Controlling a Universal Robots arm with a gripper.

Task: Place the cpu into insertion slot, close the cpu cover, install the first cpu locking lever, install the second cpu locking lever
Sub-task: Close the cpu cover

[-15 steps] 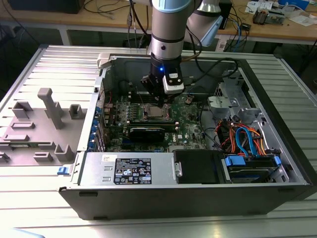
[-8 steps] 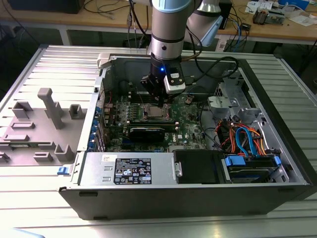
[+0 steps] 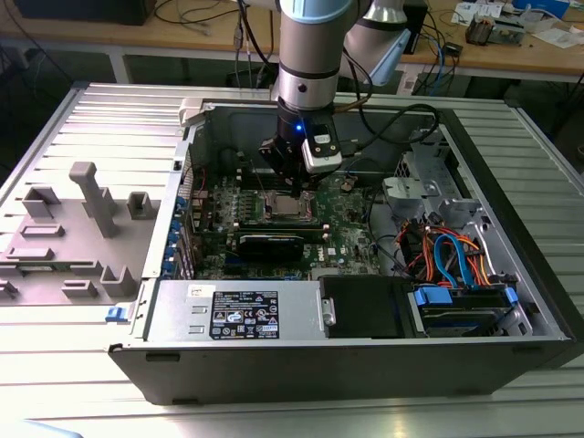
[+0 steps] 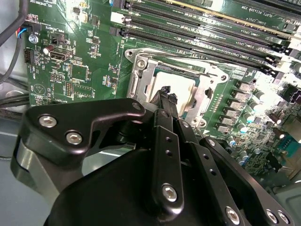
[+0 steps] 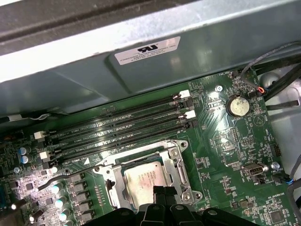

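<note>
1. Silver-grey on top, the cpu (image 5: 146,181) lies flat in the insertion slot (image 5: 121,184), so I count placing as done.
2. Framing it, the cpu cover (image 5: 180,169) looks folded down flat around the chip in the first wrist view. I judge the closing done or nearly so.
3. Of the locking levers, I make out a thin dark rod (image 5: 70,178) reaching away from the socket's corner. It looks unlatched, but I cannot tell for sure, so both levers appear to be what is left.
4. My pincer (image 4: 165,92) hangs just above the chip's edge with its tips drawn together and nothing between them. I cannot tell whether it touches the metal.
5. Beyond the socket run the long memory slots (image 5: 117,127) on the green board (image 5: 235,141).
6. All of it sits inside the open computer case (image 3: 365,356), which lies on the slatted metal surface (image 3: 547,182).
</note>
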